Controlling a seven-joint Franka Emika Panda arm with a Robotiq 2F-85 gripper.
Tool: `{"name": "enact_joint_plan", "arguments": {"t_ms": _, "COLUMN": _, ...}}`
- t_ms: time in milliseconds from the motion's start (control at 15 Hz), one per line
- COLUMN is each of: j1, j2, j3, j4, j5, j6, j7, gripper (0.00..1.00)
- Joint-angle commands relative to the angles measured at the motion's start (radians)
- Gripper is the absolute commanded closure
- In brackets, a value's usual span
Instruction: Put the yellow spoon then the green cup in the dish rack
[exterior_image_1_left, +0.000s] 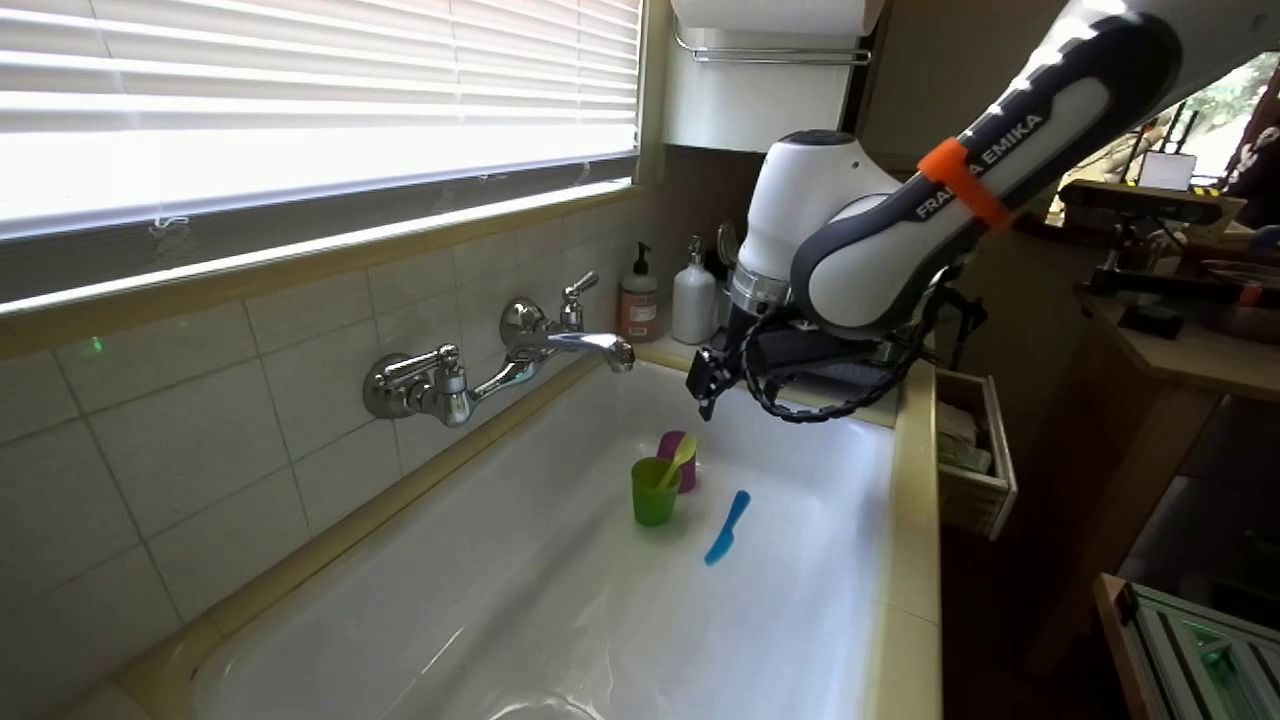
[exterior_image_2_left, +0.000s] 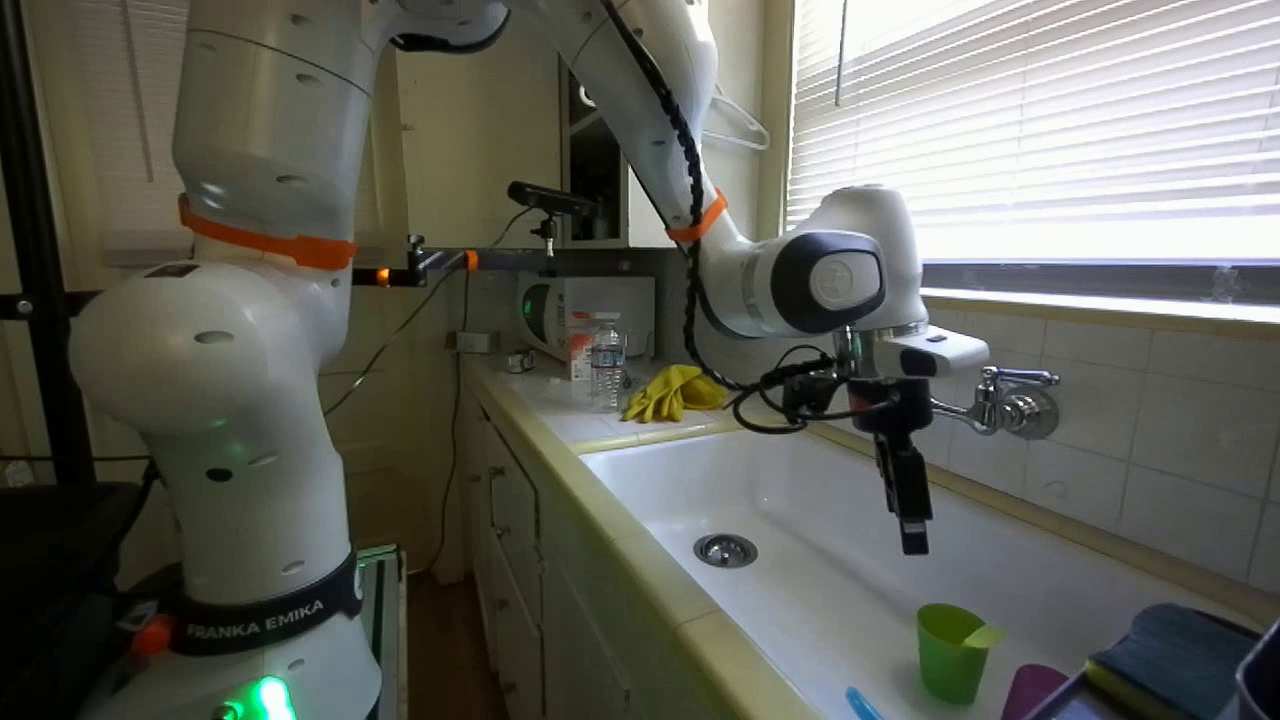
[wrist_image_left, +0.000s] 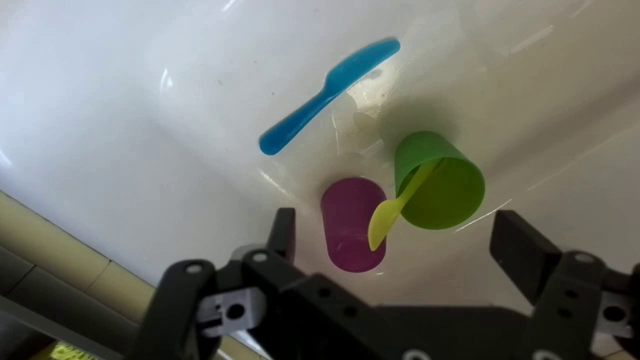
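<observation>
- Spoon (wrist_image_left: 390, 212) sits below my claw (wrist_image_left: 395, 225), handle down in the green cup (wrist_image_left: 450, 192), bowl poking out over the rim. My jaws stand wide apart and hold nothing.
- It looks like thin plastic: light, stiff enough, slick if wet, unlikely to break. I judge the neck, just above the rim, the best place to pinch; any lower and I would catch the cup too.
- The green cup stands upright below me, towards one jaw's side. It looks light as well, so dragging the spoon out could tip it. For its own turn, a gentle squeeze near the rim should do, as the wall may give.
- The purple cup (wrist_image_left: 347, 210) sits just beside it, towards the opposite jaw's side. The spoon's bowl overlaps it in the wrist view; whether they touch I cannot tell. A jaw coming down there could knock it.
- The knife (wrist_image_left: 334, 86) lies flat in the sink (wrist_image_left: 100, 100), ahead of my claw, probably out of the way.
- The rack (exterior_image_2_left: 1062, 697) shows only in part, off to the purple cup's side of my claw; a sponge (exterior_image_2_left: 1175, 660) rests there and may take up room.
- The tap (exterior_image_1_left: 580, 342) reaches out beside my claw in an exterior view; how near I cannot tell, so I should lift before swinging over.
</observation>
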Motion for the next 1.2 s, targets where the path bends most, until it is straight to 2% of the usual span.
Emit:
{"name": "enact_joint_plan", "arguments": {"t_ms": 0, "j1": 0.027, "j2": 0.14, "j3": -0.04, "j4": 0.099, "j5": 0.035, "j6": 0.07, "j7": -0.024, "gripper": 0.0}}
{"name": "enact_joint_plan", "arguments": {"t_ms": 533, "j1": 0.045, "j2": 0.328, "j3": -0.061, "j4": 0.254, "j5": 0.143, "j6": 0.109, "j7": -0.138, "gripper": 0.0}}
{"name": "enact_joint_plan", "arguments": {"t_ms": 1067, "j1": 0.053, "j2": 0.424, "j3": -0.084, "j4": 0.343, "j5": 0.178, "j6": 0.115, "j7": -0.195, "gripper": 0.0}}
{"name": "enact_joint_plan", "arguments": {"t_ms": 1133, "j1": 0.052, "j2": 0.431, "j3": -0.085, "j4": 0.351, "j5": 0.181, "j6": 0.114, "j7": -0.201, "gripper": 0.09}}
